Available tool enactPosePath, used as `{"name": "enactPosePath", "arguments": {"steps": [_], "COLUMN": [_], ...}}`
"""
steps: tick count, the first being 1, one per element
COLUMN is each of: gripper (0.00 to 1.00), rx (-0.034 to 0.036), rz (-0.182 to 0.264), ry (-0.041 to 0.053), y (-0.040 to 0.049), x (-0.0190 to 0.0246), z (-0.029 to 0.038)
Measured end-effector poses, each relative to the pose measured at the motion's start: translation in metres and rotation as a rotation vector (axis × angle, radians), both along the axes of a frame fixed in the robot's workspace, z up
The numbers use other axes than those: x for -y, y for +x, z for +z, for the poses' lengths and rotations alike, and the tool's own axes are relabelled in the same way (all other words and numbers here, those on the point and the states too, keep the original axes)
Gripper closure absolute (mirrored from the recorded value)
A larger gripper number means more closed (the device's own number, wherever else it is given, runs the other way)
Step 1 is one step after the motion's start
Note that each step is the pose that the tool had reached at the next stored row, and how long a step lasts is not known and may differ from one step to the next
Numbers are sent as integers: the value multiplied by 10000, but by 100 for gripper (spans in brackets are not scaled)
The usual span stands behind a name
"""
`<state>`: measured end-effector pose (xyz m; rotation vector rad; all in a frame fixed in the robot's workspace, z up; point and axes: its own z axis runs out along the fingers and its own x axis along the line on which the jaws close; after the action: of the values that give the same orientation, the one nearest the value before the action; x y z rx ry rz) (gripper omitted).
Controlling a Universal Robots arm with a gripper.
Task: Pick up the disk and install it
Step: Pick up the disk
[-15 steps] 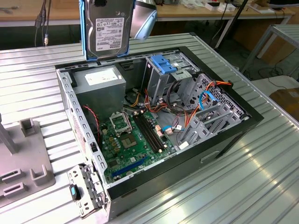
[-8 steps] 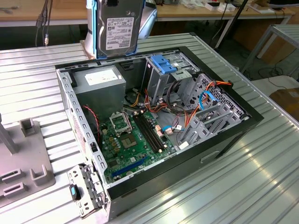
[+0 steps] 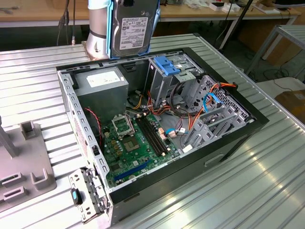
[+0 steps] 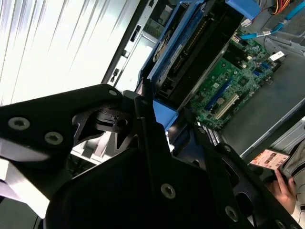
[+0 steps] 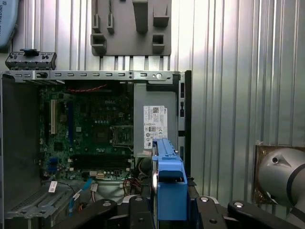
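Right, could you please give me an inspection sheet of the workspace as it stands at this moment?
Surface: ribbed metal table, open computer case lying on it.
Job's things: the disk held in the air over the case's far side in the exterior view; not in the drive cage.
Clutter: grey fixture plate beside the case; metal bracket at its corner.
Grippers: gripper shut on the disk.
Cables: orange, red and blue wires inside the case.
Surroundings: a person's hand in the second wrist view; wooden bench behind the table.

Disk (image 3: 135, 31) upright, raised, w/ blue frame, white label showing.
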<state>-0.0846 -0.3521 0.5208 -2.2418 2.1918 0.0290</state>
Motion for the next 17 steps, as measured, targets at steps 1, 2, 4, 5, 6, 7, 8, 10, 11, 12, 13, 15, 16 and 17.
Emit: {"name": "enactPosePath", "arguments": {"steps": [1,2,4,5,6,7,8,10,11,12,13,15,16,17], "gripper": [63,63,63,63,63,63,63,63,63,63,63,63,63,63], "rx": [0,1,1,1,0,1,0,0,0,0,0,1,1,1], "rz": [0,0,2,1,1,0,1,1,1,1,1,0,1,0], "ry": [-1,1,1,2,1,1,1,0,0,1,0,2,0,1], "y": [15,18,36,70,135,178,235,370,434,469,495,563,591,657], "x": [0,1,-1,0,0,0,0,0,0,0,0,1,0,1], "z": [0,0,-1,-1,0,0,0,0,0,0,0,-1,0,-1]}}
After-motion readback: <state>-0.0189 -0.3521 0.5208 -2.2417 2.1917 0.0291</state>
